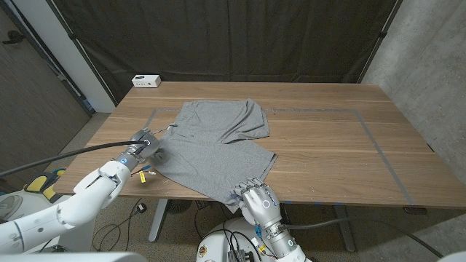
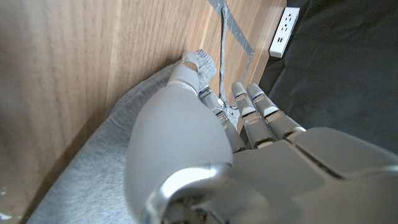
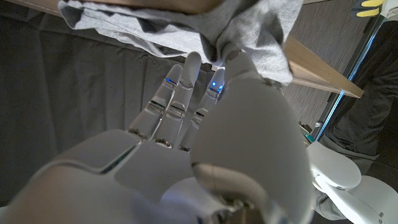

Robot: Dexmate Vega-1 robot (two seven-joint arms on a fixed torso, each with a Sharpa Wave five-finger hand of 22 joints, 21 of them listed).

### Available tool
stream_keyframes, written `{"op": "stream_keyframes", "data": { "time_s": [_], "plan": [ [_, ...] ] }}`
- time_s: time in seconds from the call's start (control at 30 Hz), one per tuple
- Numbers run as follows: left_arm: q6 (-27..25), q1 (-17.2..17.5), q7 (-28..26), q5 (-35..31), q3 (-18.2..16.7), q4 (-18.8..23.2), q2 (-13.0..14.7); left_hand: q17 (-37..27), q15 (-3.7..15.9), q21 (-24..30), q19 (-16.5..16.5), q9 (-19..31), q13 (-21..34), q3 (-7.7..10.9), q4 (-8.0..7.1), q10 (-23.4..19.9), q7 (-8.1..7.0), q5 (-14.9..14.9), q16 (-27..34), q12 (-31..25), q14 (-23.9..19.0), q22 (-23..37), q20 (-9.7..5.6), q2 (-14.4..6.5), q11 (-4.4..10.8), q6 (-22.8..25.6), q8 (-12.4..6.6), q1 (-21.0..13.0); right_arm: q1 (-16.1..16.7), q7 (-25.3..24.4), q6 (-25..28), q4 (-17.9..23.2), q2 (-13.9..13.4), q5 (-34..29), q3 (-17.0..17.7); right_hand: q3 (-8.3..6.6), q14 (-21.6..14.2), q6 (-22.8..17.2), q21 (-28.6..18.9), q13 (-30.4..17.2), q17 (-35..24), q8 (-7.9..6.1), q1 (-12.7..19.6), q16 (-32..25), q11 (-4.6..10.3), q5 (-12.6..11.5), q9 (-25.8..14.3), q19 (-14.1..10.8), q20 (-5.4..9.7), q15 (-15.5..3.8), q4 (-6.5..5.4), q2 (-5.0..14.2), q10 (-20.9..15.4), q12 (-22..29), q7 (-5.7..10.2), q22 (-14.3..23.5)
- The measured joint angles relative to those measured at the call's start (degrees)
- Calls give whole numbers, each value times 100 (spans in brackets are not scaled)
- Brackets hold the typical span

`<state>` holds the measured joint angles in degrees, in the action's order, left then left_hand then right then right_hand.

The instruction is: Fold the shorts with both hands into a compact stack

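Fingers of left hand (image 1: 151,148) pinch shorts (image 1: 215,145) edge | right hand (image 1: 258,200) fingers pinch near hem | table (image 1: 342,138)

We see our right hand (image 3: 186,143) from behind, filling the lower frame, fingers (image 3: 189,74) reaching up with small blue lights on them. Its thumb and fingers pinch a bunched fold of the grey shorts (image 3: 249,28) hanging over the table edge (image 3: 323,78) at upper right.

No text, label, brand, number or sign can be read on anything here.
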<state>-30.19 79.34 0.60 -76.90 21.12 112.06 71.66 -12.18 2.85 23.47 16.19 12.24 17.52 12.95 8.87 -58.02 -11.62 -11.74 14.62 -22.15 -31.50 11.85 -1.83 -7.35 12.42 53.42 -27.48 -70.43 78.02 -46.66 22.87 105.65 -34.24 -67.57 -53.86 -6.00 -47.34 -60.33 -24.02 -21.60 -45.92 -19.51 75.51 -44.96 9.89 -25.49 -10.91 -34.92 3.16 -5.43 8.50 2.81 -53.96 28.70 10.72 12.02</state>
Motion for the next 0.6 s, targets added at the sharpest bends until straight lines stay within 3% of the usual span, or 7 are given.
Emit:
{"op": "stream_keyframes", "data": {
  "time_s": [0.17, 0.33, 0.43, 0.5, 0.6],
  "plan": [
    [-24, -193, -392, 73, 192, -150, -34, -75, 41, 70, 0, -102, 0, -53, -27, -190, 54, 55, 131, -145, -384, 29, 0, 23, -4, 584, -179, -127, -117, -133, -5, -53, -67, 158, -28, 3, -183, -298, -122, -223, -333, -25, 52, -54, -53, 114, -17, -52, -9, -63, -48, 52, -255, 248, -129, 13],
    [-25, -383, -623, 126, 364, -263, -82, -102, 52, 92, 21, -133, 0, -54, -26, -190, 49, 55, 153, -182, -449, 29, -22, -1, -4, 671, -183, -148, -175, -295, -11, -79, -106, 288, -25, 7, -634, -685, -314, -254, -731, -86, 145, -251, -160, 200, -17, -175, 31, -186, -44, 66, -768, 427, -284, 49],
    [-25, -502, -705, 140, 470, -324, -112, -102, 73, 93, 21, -136, 0, -57, -23, -190, 76, 55, 174, -182, -471, 29, -22, -14, -4, 703, -183, -144, -188, -330, 1, -72, -122, 361, -15, 8, -692, -711, -385, -254, -824, -60, 175, -219, -164, 202, -17, -201, 27, -225, -44, 67, -768, 427, -314, 66],
    [-25, -574, -758, 146, 537, -358, -130, -102, 54, 92, 21, -136, 0, -61, -19, -190, 63, 56, 174, -187, -510, 29, -22, -15, -4, 717, -183, -144, -174, -293, 56, 21, -164, 406, 5, 20, -545, -345, -429, -256, -745, 144, 138, 99, -295, 263, -17, -148, -56, -215, -159, 96, -588, 396, -283, 62],
    [-30, -658, -795, 147, 609, -395, -149, -102, 53, 92, 21, -137, 0, -61, -18, -190, 49, 56, 174, -204, -511, 29, -22, -29, -4, 735, -183, -130, -106, -108, 183, 224, -244, 476, 42, 275, -168, 834, -439, -39, -431, 711, -693, 850, -379, 274, -5, 88, -290, -121, -491, 11, 379, -241, -251, -11]
  ]
}}
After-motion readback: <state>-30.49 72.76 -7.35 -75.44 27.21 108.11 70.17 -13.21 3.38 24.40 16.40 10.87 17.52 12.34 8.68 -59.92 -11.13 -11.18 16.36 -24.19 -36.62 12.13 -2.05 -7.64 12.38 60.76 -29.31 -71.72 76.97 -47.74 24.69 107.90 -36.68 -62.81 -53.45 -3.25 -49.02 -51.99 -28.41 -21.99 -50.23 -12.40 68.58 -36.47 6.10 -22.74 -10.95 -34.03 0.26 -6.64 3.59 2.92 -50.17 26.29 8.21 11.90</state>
